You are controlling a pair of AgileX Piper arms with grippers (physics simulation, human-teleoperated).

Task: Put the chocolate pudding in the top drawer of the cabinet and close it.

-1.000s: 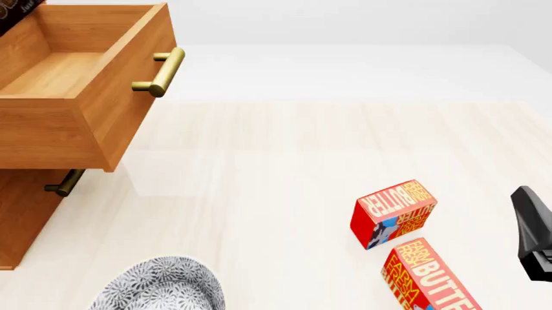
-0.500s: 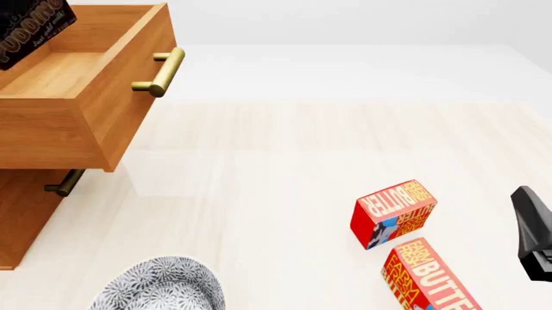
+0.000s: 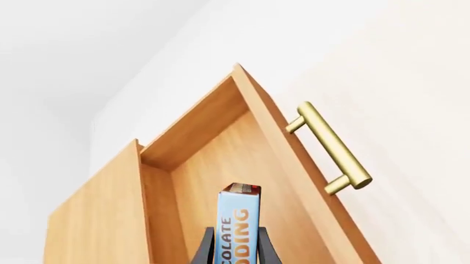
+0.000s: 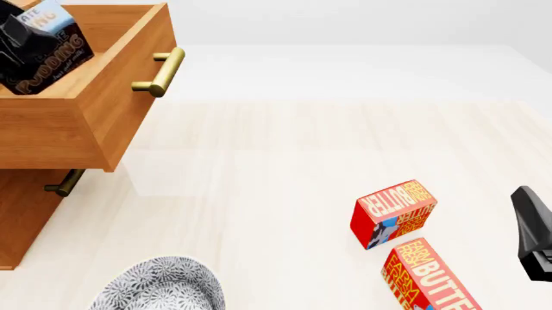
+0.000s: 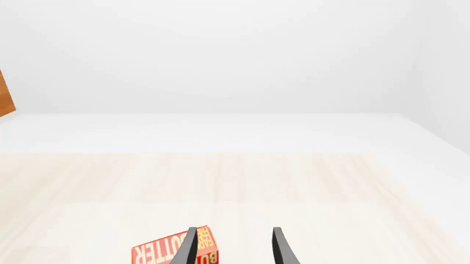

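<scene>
Holding the chocolate pudding (image 3: 239, 225) edge-on, the left gripper (image 3: 236, 250) had both dark fingers pressed flat against the box's broad faces, one each side, over the open top drawer (image 3: 220, 165). Front view showed the same box (image 4: 53, 48) tilted. Whether it touched the drawer floor could not be told.

Handling, as judged: small flat carton, likely light, stiff enough along the edges but able to dent on the wide faces if squeezed hard. Printed card looked smooth, so some slip under a loose pinch seemed possible. Grip across the thin dimension, near the box's upper end, appeared sound; the lower end stood free beyond the fingertips. Letting go low over the light wood floor should let it tip flat without bouncing out.

Right gripper (image 5: 233, 247) hung idle near the table's near edge, fingers spread with a clear gap, nothing between them. One butter box (image 5: 173, 251) lay just beyond it. Front view gave two butter boxes (image 4: 394, 213) close together on the table (image 4: 285, 168), well apart from the cabinet (image 4: 26, 213), and a patterned bowl (image 4: 159, 284) near the front edge.

Brass handle (image 4: 160, 72) faced the open table, unobstructed for the later push shut. Drawer stood pulled far out.
</scene>
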